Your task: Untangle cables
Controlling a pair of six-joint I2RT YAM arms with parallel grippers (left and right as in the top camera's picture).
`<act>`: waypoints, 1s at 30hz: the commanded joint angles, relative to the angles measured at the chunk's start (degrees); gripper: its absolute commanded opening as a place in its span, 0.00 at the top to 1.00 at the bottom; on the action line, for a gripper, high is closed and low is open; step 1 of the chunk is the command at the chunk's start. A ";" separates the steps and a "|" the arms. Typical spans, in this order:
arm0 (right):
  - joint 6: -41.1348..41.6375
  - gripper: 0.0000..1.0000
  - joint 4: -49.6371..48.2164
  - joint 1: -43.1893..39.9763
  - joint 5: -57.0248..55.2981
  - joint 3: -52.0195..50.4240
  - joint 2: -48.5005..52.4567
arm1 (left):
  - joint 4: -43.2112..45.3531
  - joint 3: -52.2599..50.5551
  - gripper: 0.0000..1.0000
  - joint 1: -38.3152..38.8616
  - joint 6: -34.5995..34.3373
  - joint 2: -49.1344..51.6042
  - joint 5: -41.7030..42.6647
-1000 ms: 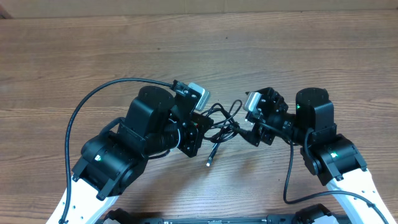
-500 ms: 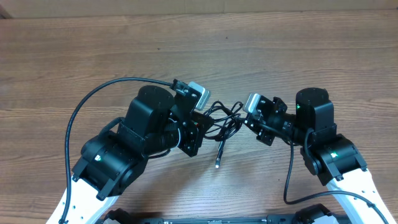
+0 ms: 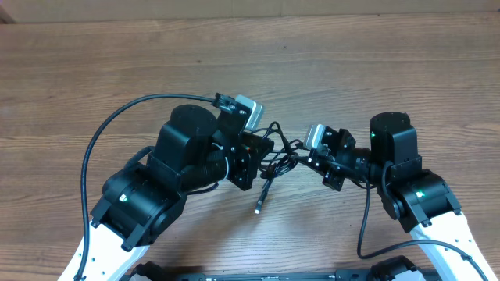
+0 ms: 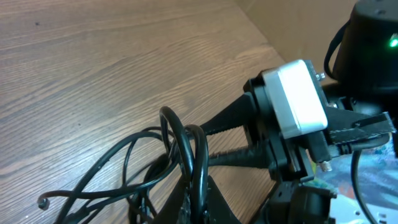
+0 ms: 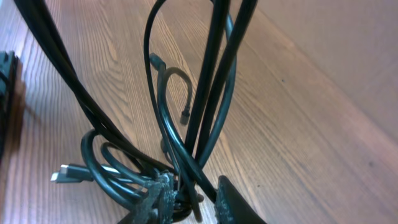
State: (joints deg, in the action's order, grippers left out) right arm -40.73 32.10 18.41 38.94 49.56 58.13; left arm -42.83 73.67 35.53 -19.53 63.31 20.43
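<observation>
Wood-grain tabletop unchanged. Left arm has tipped its wrist slightly up-table since a second ago, and right arm has slid in toward it. Right pincer was wide a second ago; now it is narrow, still partly open at the cables. Left pincer stays clamped on the same bundle. The cables are thin, black, glossy round cords in loose overlapping loops, strung between the two pincers at mid-tabletop. One tail trails toward the near edge; its small metal plug sits a bit left of its spot half a second ago.
</observation>
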 commanded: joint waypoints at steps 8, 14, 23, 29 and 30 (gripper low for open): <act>0.37 0.70 -0.07 0.28 1.29 1.09 -0.13 | 2.80 1.84 0.96 -0.24 -4.17 -1.18 3.63; 0.37 0.78 -0.07 0.28 1.31 1.09 1.14 | 2.84 1.84 0.96 -0.24 -4.98 -1.18 3.85; 0.35 0.62 -1.36 0.28 2.34 1.09 3.63 | 3.19 1.84 0.96 -0.24 -5.40 -1.18 5.16; 0.35 0.70 -1.97 0.28 2.34 1.09 3.67 | 4.07 1.84 0.96 -0.24 -5.42 -1.18 5.20; 0.35 0.73 -1.97 0.28 2.36 1.09 3.67 | 4.13 1.81 0.96 -0.24 -5.42 -1.18 5.25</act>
State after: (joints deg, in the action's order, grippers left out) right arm -40.42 30.39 18.41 40.64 49.56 61.45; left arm -40.14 73.67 35.53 -24.10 63.31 24.05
